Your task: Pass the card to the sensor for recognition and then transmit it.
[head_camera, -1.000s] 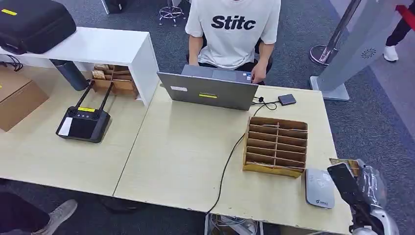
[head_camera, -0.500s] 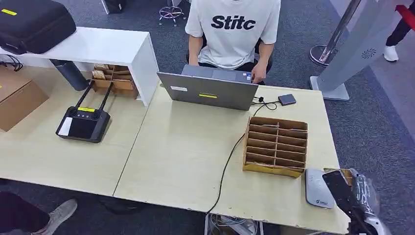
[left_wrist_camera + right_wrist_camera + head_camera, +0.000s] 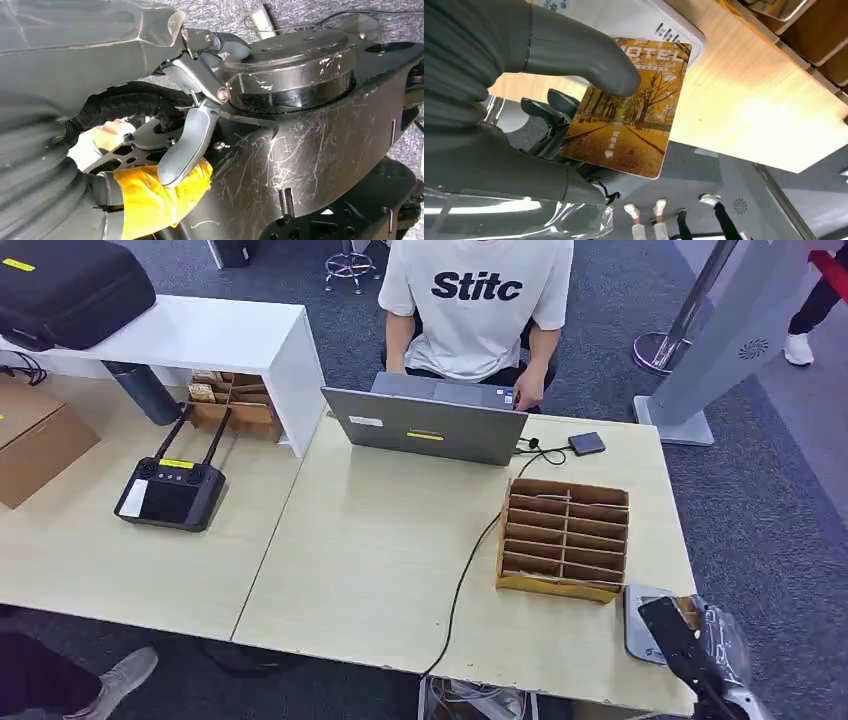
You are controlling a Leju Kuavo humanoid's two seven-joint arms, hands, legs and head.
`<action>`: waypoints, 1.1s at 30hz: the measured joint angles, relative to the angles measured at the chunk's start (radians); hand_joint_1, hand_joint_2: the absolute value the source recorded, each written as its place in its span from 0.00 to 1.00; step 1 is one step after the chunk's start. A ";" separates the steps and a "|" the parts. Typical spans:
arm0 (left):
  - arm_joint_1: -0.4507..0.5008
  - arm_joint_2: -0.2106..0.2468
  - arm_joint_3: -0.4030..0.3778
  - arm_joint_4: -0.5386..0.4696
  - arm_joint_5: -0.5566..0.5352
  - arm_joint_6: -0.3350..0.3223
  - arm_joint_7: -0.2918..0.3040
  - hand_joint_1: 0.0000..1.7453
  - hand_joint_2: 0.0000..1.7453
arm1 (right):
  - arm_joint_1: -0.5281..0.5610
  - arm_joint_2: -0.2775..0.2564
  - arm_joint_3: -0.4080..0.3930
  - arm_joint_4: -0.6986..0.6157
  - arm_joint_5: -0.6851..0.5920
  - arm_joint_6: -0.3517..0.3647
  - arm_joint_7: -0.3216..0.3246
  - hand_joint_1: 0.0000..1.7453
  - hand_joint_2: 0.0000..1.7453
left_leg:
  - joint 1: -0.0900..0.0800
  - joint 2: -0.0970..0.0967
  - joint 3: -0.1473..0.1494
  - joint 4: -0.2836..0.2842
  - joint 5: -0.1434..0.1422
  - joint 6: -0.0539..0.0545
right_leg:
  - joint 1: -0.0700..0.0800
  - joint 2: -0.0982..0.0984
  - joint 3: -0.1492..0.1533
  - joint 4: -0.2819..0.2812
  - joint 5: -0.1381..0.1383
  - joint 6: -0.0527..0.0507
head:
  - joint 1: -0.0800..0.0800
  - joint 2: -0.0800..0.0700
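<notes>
Leftward and inward slides the right hand across the last second, from off the table's near right corner to a spot partly over the sensor, the card carried along with it; everything else on the table has stayed put.

From the head view: the grey sensor lies flat at the near right corner, just beside the cardboard sorter; the dark forearm now overlaps its right half, and a sliver of brown card peeks out by the hand; a person in a white shirt sits behind the laptop on the far side.

From the left wrist view: the left hand hangs down by the robot's own body, fingers curled in with nothing in them.

From the right wrist view: the right hand pinches the card between thumb and dark fingers; it is an orange hotel card with autumn trees, its top edge out over the white sensor; whether it touches, I cannot tell.

Judging progress: the pickup is done and the presentation to the sensor is about halfway in; recognition and the handover look to be ahead.
</notes>
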 joint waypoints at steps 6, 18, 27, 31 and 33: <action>-0.006 -0.001 -0.011 0.005 0.000 0.000 -0.018 0.00 1.00 | 0.000 0.002 0.007 0.006 -0.018 -0.002 -0.016 1.00 1.00 | 0.000 0.000 0.000 0.000 0.000 0.000 | 0.000 0.000 0.000 0.000 0.000 0.000 | 0.000 0.000; -0.009 -0.005 -0.015 0.011 0.000 0.000 -0.031 0.00 1.00 | 0.002 0.003 0.015 0.008 -0.023 -0.004 -0.018 1.00 1.00 | 0.000 0.000 0.000 0.000 0.000 0.000 | 0.000 0.000 0.000 0.000 0.000 0.000 | 0.000 0.000; -0.104 -0.132 -0.017 0.279 -0.465 -0.129 0.068 0.00 1.00 | -0.039 0.021 0.073 -0.012 -0.030 0.019 -0.033 1.00 1.00 | -0.001 -0.001 0.002 0.000 0.001 0.000 | -0.002 0.000 0.001 0.000 0.001 0.000 | 0.000 0.000; -0.128 -0.175 0.044 0.325 -0.684 -0.060 0.163 0.00 1.00 | -0.053 0.026 0.106 -0.046 -0.034 0.016 -0.026 1.00 1.00 | -0.001 0.000 0.000 0.000 0.003 0.001 | -0.001 0.000 0.001 0.000 0.002 0.001 | 0.001 0.000; -0.122 -0.182 0.086 0.324 -0.738 -0.020 0.194 0.00 1.00 | -0.055 0.026 0.118 -0.072 -0.030 0.009 -0.040 1.00 1.00 | -0.001 0.001 0.000 0.000 0.002 0.001 | -0.001 0.002 0.001 0.000 0.002 0.001 | 0.000 0.000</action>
